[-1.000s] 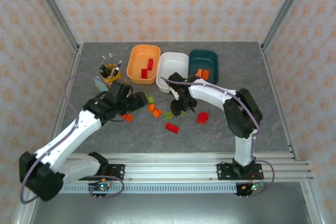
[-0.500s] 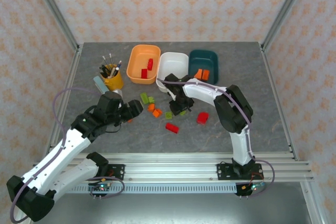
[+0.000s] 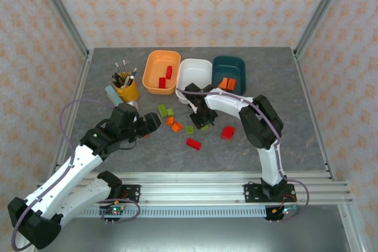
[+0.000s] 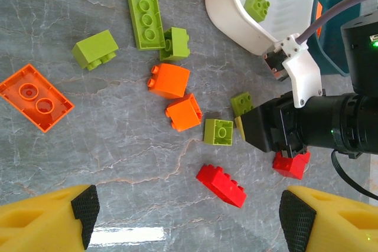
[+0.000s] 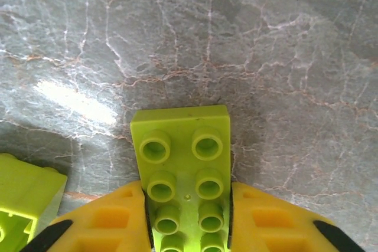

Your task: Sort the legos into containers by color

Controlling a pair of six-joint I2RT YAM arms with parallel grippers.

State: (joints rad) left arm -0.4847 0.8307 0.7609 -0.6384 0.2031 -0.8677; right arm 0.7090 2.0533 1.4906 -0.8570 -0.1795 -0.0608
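My right gripper (image 5: 188, 219) is shut on a lime green lego (image 5: 183, 140), its yellow fingers (image 5: 100, 222) pressing both long sides just above the table. In the top view it (image 3: 204, 121) sits low among the loose legos. My left gripper (image 4: 189, 222) hangs open well to the left of a red lego (image 4: 221, 185), nothing between its fingers. Orange legos (image 4: 170, 81) and lime ones (image 4: 146, 18) lie scattered beyond. The orange container (image 3: 149, 69) holds red legos, the white container (image 3: 195, 78) one lime lego (image 4: 257, 5), the teal container (image 3: 227, 62) orange legos.
A yellow cup of brushes (image 3: 125, 84) stands left of the orange container. A flat orange plate (image 4: 35, 97) lies apart at the left. Another red lego (image 3: 228, 132) rests right of my right gripper. Metal frame posts rise at the table's back corners.
My right gripper has closed on the lime green lego. My left arm drew back toward the near left a second ago and has since held still.
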